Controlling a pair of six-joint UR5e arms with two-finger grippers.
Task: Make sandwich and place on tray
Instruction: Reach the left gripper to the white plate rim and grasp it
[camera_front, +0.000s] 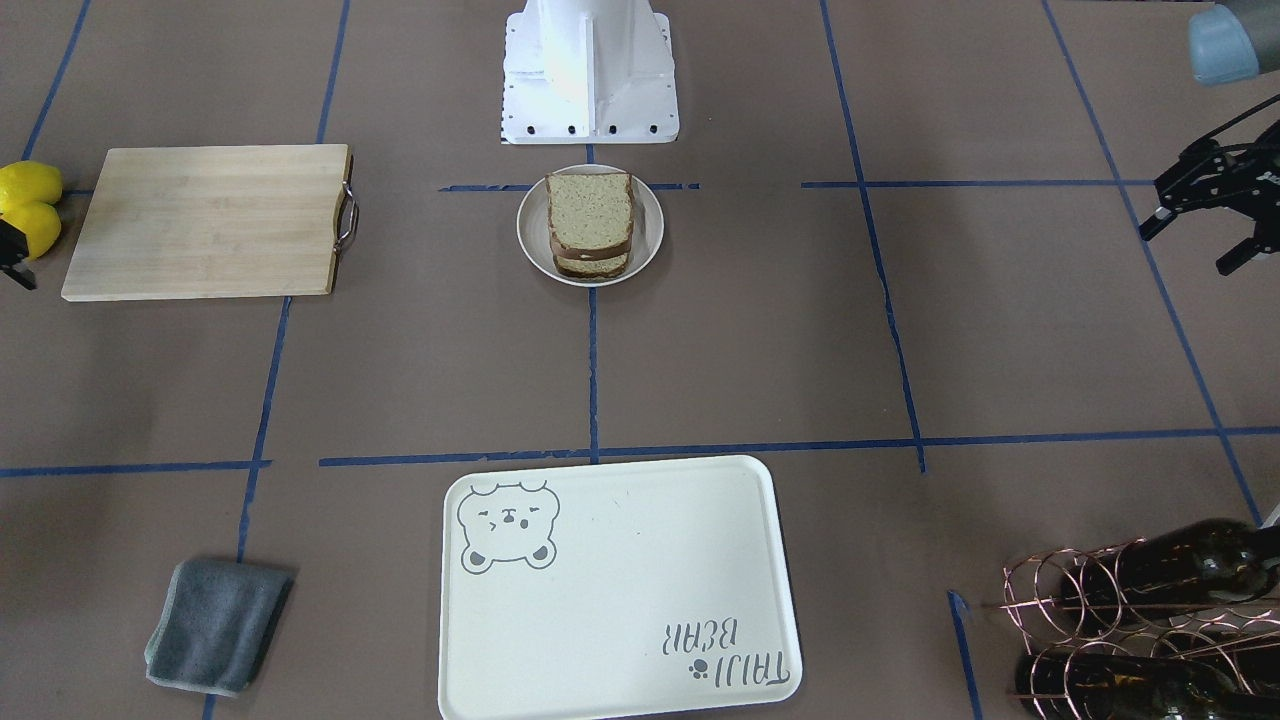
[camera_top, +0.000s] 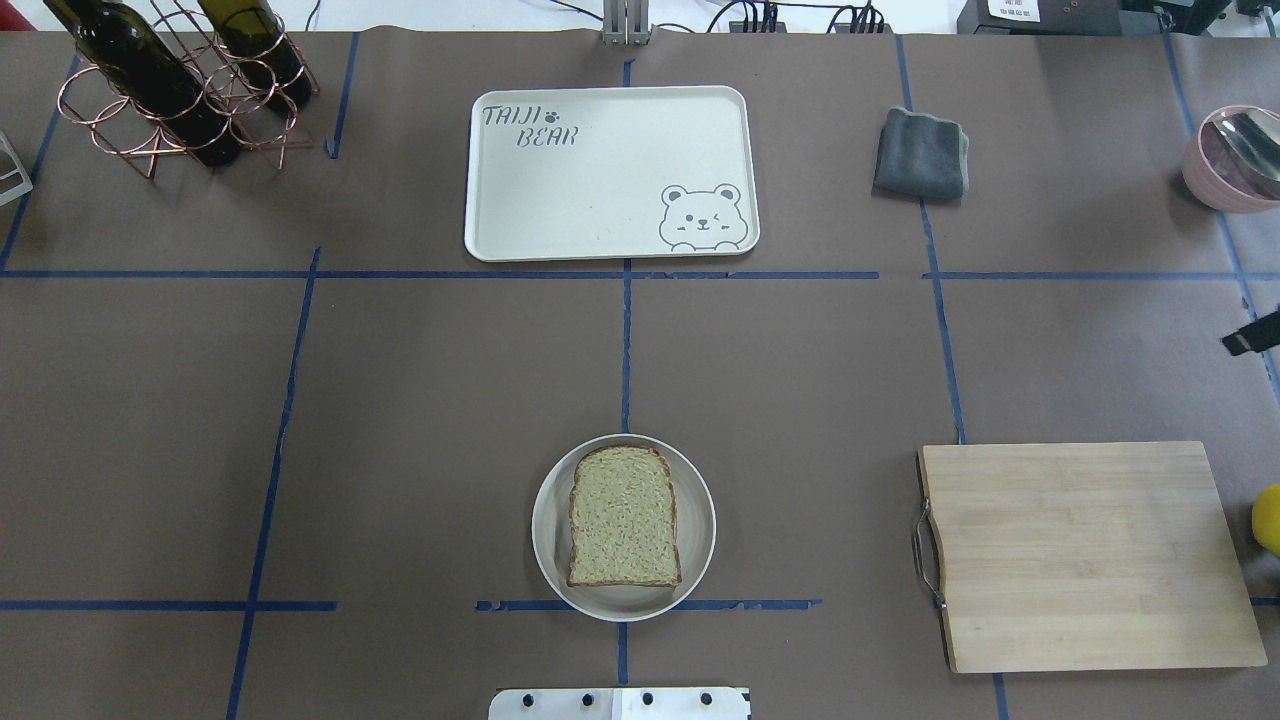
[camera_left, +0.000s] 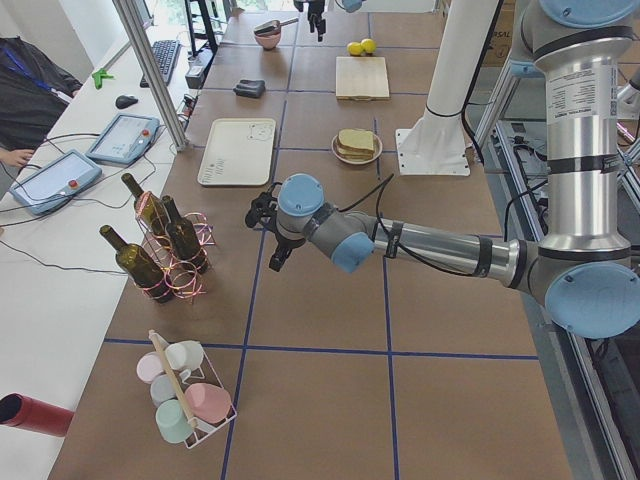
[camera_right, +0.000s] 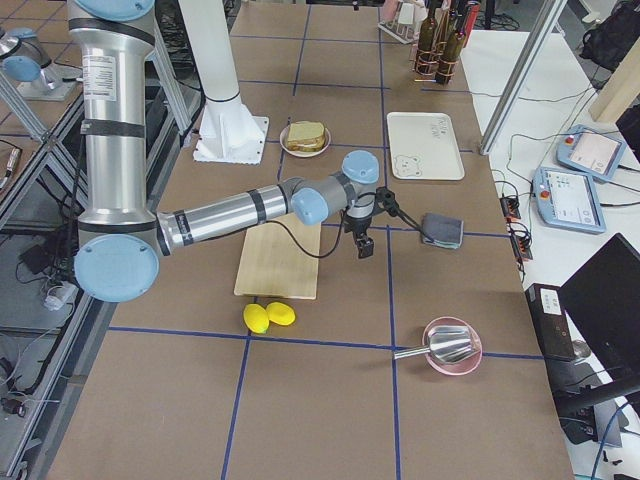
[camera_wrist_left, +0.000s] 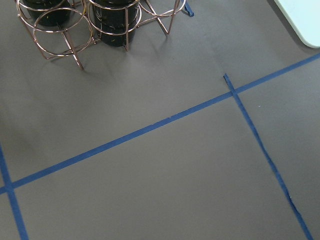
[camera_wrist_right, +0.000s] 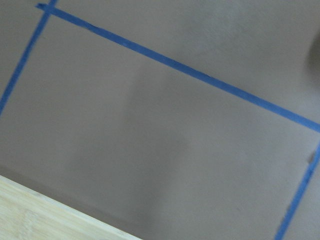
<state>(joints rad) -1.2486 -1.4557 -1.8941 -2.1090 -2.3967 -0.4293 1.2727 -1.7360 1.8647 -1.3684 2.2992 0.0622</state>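
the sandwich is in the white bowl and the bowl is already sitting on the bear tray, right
Not quite. The sandwich is in the white bowl, but the bowl is not on the bear tray. It sits on the table near the robot's base, well apart from the tray. The overhead view shows this.

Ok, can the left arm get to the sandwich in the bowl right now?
Probably yes: the left gripper hangs open to one side of the sandwich, with only brown table covering between them; the wine-bottle rack stands away from that line.
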